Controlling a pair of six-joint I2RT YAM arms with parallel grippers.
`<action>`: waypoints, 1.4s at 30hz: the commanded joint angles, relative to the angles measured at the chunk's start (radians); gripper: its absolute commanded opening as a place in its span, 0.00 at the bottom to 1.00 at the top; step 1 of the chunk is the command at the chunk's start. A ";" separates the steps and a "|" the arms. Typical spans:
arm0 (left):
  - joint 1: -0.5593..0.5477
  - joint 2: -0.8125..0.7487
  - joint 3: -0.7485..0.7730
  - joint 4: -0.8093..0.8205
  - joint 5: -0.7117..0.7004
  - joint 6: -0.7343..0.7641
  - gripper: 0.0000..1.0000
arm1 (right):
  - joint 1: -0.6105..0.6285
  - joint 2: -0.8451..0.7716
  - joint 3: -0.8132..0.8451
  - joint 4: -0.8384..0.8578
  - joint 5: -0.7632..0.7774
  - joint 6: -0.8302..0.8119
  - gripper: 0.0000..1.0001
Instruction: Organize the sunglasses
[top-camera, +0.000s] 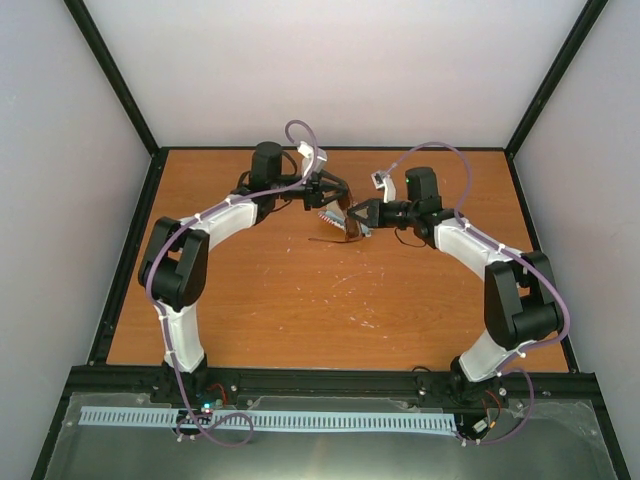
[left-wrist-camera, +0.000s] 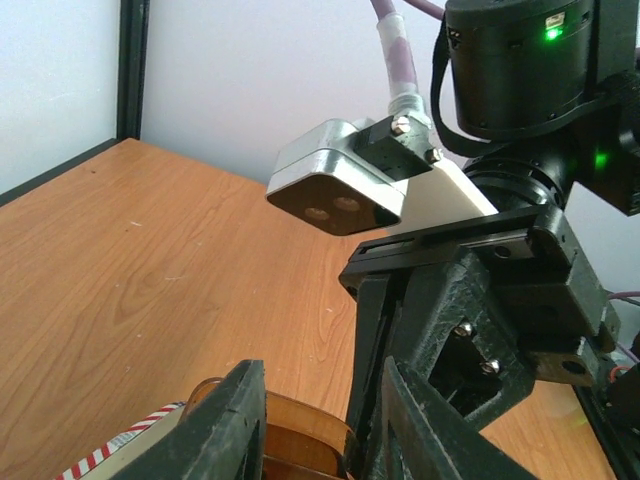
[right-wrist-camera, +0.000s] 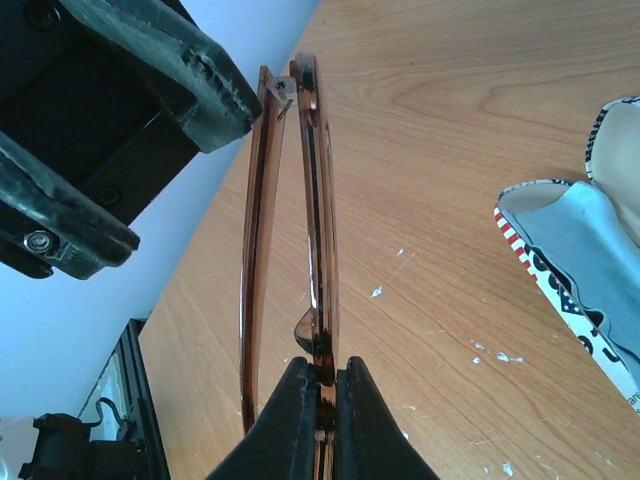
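The sunglasses (right-wrist-camera: 318, 220) are thin, translucent brown and half folded, held in the air above the table. My right gripper (right-wrist-camera: 320, 378) is shut on their front frame by the nose pad. From above they show as a small brown shape (top-camera: 350, 224) between the two grippers. My left gripper (top-camera: 335, 200) stands partly open at their far end. In the right wrist view one of its fingers (right-wrist-camera: 190, 70) sits beside the hinge, with the pair outside the gap. In the left wrist view a brown lens (left-wrist-camera: 300, 435) shows beyond the left gripper (left-wrist-camera: 322, 375).
The flag-patterned case (right-wrist-camera: 545, 275) lies open on the wooden table just under the grippers, with a light blue cloth (right-wrist-camera: 590, 250) inside. It also shows as a striped case (top-camera: 328, 220) from above. Black frame rails (top-camera: 125, 260) and pale walls border the table.
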 joint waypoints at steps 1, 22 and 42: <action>0.002 0.003 0.011 -0.048 -0.069 0.061 0.35 | 0.017 -0.020 0.048 0.020 -0.011 -0.045 0.03; 0.192 -0.236 -0.181 -0.115 -0.010 0.152 0.01 | -0.115 0.256 0.322 0.014 0.282 0.125 0.03; 0.010 -0.156 -0.123 -0.121 -0.008 0.168 0.03 | -0.041 0.299 0.415 -0.011 0.116 0.095 0.03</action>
